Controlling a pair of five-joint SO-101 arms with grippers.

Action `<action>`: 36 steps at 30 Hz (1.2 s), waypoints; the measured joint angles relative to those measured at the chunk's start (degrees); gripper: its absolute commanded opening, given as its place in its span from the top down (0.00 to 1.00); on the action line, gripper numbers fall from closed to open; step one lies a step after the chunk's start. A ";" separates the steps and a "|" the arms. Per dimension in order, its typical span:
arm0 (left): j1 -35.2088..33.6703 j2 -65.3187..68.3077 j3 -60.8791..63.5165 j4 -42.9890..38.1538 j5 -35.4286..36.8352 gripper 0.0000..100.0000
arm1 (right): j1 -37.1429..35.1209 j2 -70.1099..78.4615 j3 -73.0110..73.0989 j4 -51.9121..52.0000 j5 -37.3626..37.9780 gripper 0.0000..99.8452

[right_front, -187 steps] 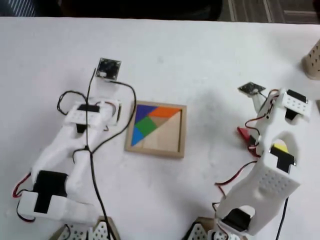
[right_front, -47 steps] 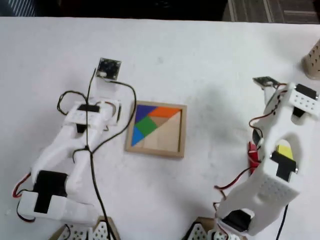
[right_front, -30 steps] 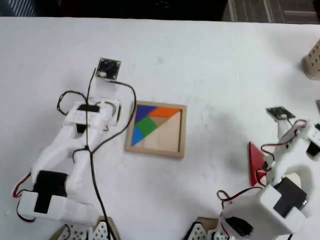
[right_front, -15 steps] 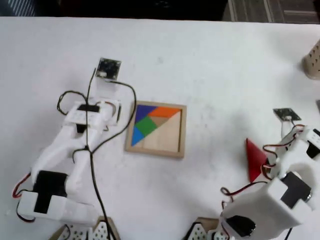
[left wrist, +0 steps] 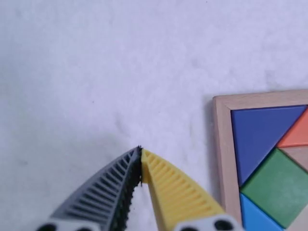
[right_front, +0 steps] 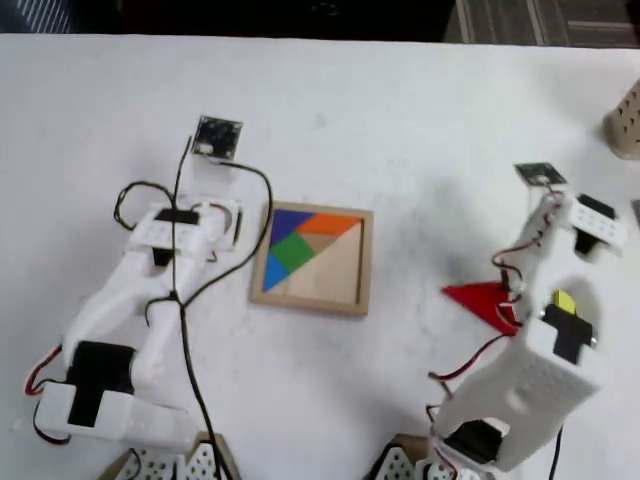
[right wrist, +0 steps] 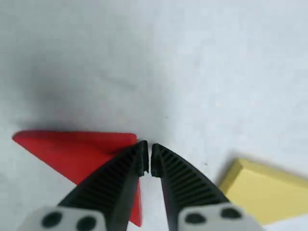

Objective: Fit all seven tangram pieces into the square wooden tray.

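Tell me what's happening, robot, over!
Left fingers shut beside wooden tray. Right fingers shut by red triangle. Triangle, yellow piece on table, outside tray. Tray part filled.

Left hand (left wrist: 141, 153) closed, tips touching; right hand (right wrist: 147, 153) closed, tips nearly touching.

The square wooden tray (right_front: 312, 305) is pale, matt wood, and the blue piece (left wrist: 260, 137), orange piece (left wrist: 296, 134) and green piece (left wrist: 276, 185) in it look smooth with a dull sheen. The red triangle (right_front: 482, 300) and yellow piece (right wrist: 262, 190) have the same smooth, matt look, and the white table (right_front: 400, 120) is matt and faintly grainy. The left gripper (left wrist: 140, 150) has ribbed plastic fingers, grey and yellow, and the right gripper (right wrist: 147, 149) ribbed black ones.
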State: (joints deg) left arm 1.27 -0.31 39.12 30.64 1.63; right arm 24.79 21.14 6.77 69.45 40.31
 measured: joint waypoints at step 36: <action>0.00 0.00 0.00 0.00 0.00 0.98 | 4.57 -32.79 38.86 -9.85 -11.78 0.98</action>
State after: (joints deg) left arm 1.27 -0.31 39.12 30.64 1.63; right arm 29.36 -11.65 45.63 59.60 28.53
